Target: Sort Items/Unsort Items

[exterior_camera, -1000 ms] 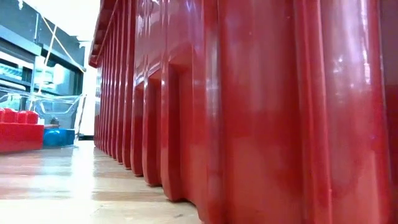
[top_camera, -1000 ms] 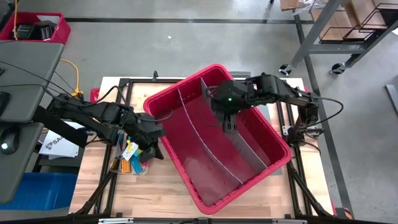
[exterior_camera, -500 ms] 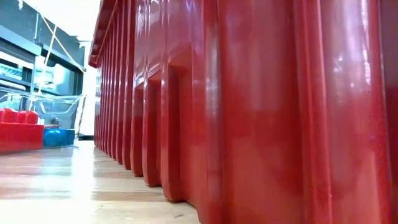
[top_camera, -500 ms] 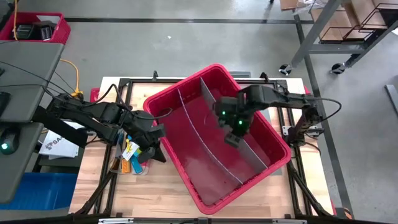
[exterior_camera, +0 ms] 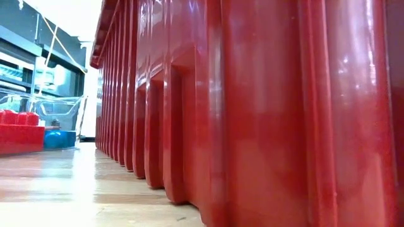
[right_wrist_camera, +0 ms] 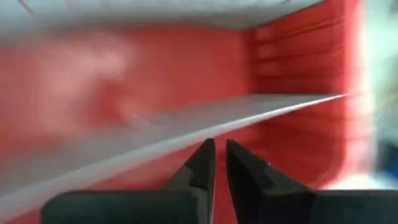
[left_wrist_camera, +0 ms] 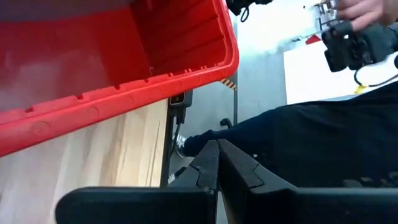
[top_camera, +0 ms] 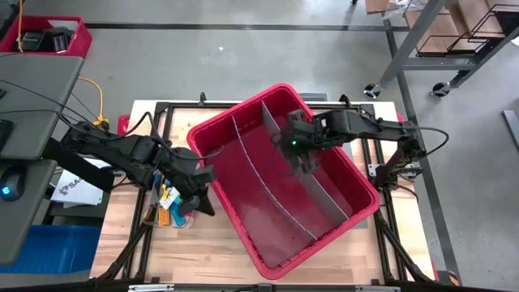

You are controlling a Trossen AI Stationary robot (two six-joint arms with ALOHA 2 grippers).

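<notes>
The items lie in a small heap (top_camera: 166,203) of orange, yellow and blue pieces on the wood table, left of the big red bin (top_camera: 235,109). In the low view a red block (exterior_camera: 19,129) and a blue piece (exterior_camera: 53,139) sit far left. My left gripper (top_camera: 203,195) (left_wrist_camera: 216,149) is shut and empty, beside the bin's left wall and just right of the heap. My right gripper (top_camera: 304,166) (right_wrist_camera: 219,152) hangs inside the bin by a grey divider (right_wrist_camera: 186,124). Its fingers point down, all but closed, with nothing between them.
The bin sits askew across the table's middle, split by two grey dividers (top_camera: 268,182) (top_camera: 316,191); its compartments show no pieces. Its ribbed wall (exterior_camera: 252,113) fills the low view. A person in dark clothes (left_wrist_camera: 311,143) stands beyond the table. Bare wood lies along the near edge.
My right gripper has sunk lower into the bin and its wrist has rolled, while the arm has shifted slightly toward the bin's near side. The heap and the bin have not moved.
</notes>
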